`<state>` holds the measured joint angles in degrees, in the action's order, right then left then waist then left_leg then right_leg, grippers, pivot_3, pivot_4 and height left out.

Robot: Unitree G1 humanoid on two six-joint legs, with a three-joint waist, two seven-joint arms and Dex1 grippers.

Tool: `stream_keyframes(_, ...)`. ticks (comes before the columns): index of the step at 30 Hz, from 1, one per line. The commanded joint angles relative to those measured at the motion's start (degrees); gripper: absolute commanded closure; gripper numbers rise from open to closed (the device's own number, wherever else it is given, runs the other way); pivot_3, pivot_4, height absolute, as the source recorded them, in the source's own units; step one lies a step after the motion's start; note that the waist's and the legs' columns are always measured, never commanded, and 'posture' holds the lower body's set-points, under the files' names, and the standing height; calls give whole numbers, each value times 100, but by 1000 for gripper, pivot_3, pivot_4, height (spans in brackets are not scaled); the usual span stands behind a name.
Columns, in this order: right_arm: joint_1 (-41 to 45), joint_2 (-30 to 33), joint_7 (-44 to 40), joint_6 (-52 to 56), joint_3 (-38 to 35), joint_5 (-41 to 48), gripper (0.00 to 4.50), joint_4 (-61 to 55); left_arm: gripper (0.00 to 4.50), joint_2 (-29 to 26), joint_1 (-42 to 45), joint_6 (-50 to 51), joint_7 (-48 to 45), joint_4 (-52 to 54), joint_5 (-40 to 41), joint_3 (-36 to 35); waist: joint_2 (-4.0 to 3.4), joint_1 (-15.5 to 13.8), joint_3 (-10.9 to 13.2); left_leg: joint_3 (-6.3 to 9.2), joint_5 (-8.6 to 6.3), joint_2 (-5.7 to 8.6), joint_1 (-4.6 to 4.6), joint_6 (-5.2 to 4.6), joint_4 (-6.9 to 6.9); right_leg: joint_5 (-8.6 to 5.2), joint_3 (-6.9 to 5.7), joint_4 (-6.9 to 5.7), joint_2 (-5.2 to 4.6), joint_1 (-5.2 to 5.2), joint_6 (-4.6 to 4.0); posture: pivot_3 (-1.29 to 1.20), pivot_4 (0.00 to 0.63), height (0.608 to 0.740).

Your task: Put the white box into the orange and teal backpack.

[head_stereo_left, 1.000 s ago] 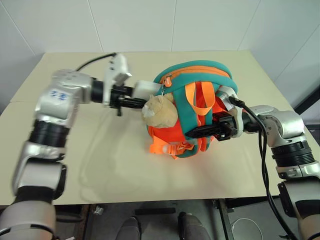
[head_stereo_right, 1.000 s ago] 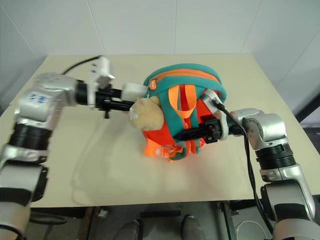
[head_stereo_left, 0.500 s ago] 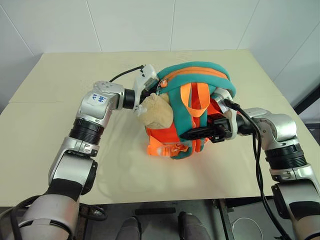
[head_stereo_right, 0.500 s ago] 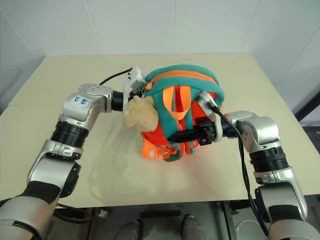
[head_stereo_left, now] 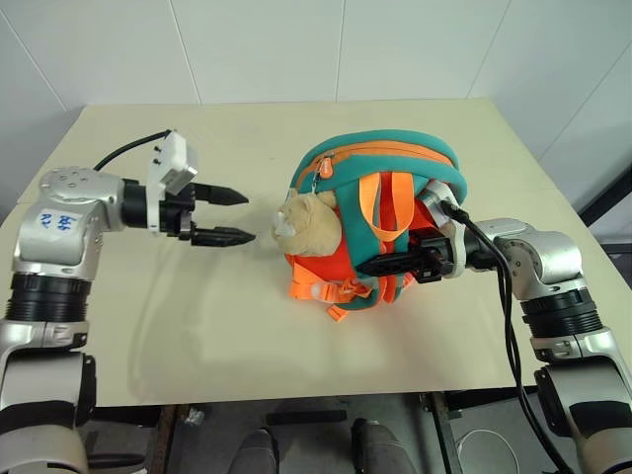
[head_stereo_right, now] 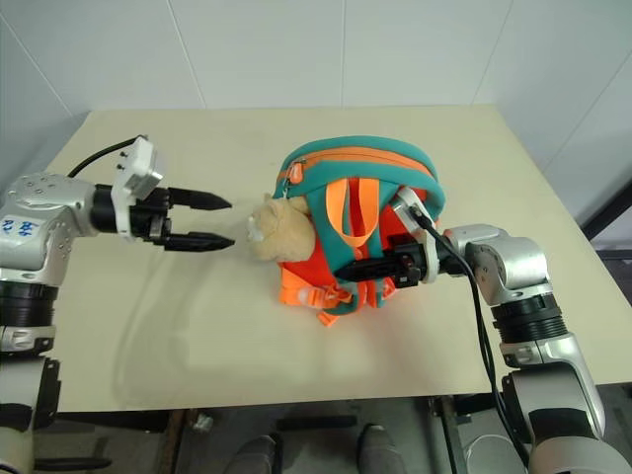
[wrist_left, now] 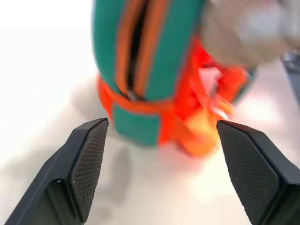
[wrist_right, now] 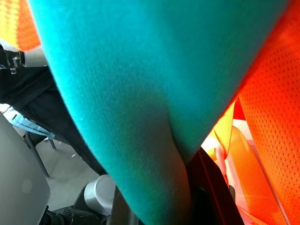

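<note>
Saw the pale tabletop [head_stereo_left: 148,316] carrying one thing, the orange and teal backpack [head_stereo_left: 380,158], near its middle. Found it standing upright, its zipped top edge up and its straps toward the camera, with the tan plush toy [head_stereo_left: 308,225] hanging at the side next to the left arm.

Noted the right hand [head_stereo_left: 370,266] in the same place as a second ago, pressed in among the straps. Read it as fully closed on the backpack by a teal strap [wrist_right: 117,93], and judged that it steadied the bag.

Marked the real change at the left hand [head_stereo_left: 247,217]. Half a second ago, had it pushed against the top corner of the backpack; a second ago, had it near that corner with something white at its fingers. Now found it drawn back over bare tabletop, well apart from the bag, spread wide and holding nothing. Looked along its fingers [wrist_left: 89,159] to the dark slit of the zipper [wrist_left: 136,47], not fully closed.

Judged from this that the white box now sat inside the backpack, released there. Counted the task as nearly done, or done.
</note>
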<state>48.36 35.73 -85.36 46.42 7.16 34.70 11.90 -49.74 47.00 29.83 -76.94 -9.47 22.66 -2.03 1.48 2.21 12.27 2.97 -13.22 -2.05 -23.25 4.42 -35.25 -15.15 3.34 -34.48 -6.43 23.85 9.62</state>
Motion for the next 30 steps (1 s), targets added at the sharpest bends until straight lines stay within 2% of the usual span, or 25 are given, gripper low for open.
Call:
stream_keyframes(1,110,4,-67,-127,-1,-74,4500,101,552,87,-102,213,195,886,575,-432,0,-26,0,0,0,0,0,0,-1,0,0,-1,0,0,0,0,150,740)
stream_keyframes(9,213,-77,-97,-222,49,-192,4500,252,552,938,-297,413,1010,1896,965,-299,0,-29,0,1,1,0,6,0,-19,0,1,-2,1,-3,0,0,150,740)
stream_keyframes(15,221,-35,-119,-192,27,-192,4500,230,552,1152,-411,-62,1225,1937,566,73,0,-29,0,1,1,0,8,0,-30,0,4,-9,1,-4,0,0,150,740)
stream_keyframes(22,141,-40,-63,-126,10,-148,4500,105,552,1451,-491,-44,1473,2117,624,252,0,-41,0,2,0,1,7,-1,-40,2,4,-6,1,-11,1,0,150,740)
stream_keyframes(25,149,-62,-35,-123,-4,-142,4500,116,1135,1556,-456,-154,1578,2044,565,290,0,-47,0,2,0,1,7,-1,-40,2,4,-5,1,-11,1,0,150,740)
stream_keyframes(30,147,-87,-2,-152,-20,-140,4500,116,2659,1581,-354,-316,1747,1910,364,297,0,-44,0,2,0,1,8,-1,-39,2,4,-5,1,-11,1,0,150,740)
